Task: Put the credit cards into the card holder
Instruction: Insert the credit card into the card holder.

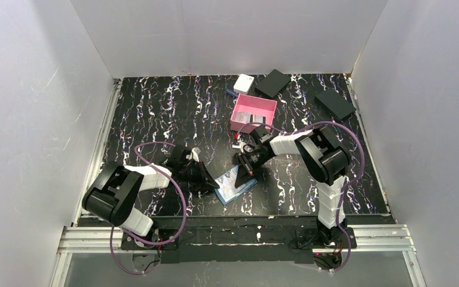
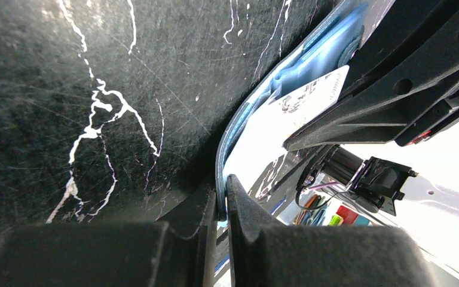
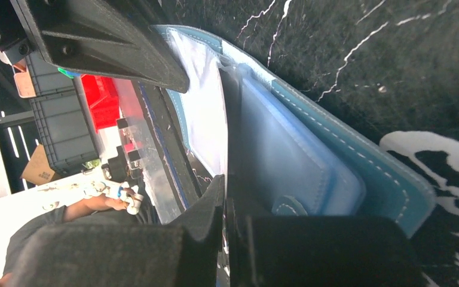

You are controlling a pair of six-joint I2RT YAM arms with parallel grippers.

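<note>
Top external view: card holder (image 1: 236,186) lying open on the near middle of the black marbled worktop (image 1: 155,113), between the two claws. Left claw (image 1: 210,182) at its left edge, right claw (image 1: 246,170) at its upper right edge, both down at the holder. Farther back, a pink tray (image 1: 274,107). Just behind that, a white box (image 1: 244,82) and one of two black boxes (image 1: 273,83). The other black box well off to the right, near the back corner.

Left wrist view: left claw (image 2: 222,200) pinched tight on the thin blue edge of the card holder (image 2: 329,54), fingers almost meeting, that edge curving up off the worktop. Beyond it, a pale printed credit card (image 2: 311,95) against the lighter blue inside, one end at the right claw's dark finger.

Right wrist view: right claw (image 3: 226,215) nearly closed, fingers pressed on a thin pale edge standing beside the lighter blue pocket of the card holder (image 3: 311,161). Apparently that credit card, though seen edge-on and hard to tell from the pocket lining. Stitched outer flap flat on the worktop to the right, snap tab (image 3: 290,206) just beside the fingertips.
</note>
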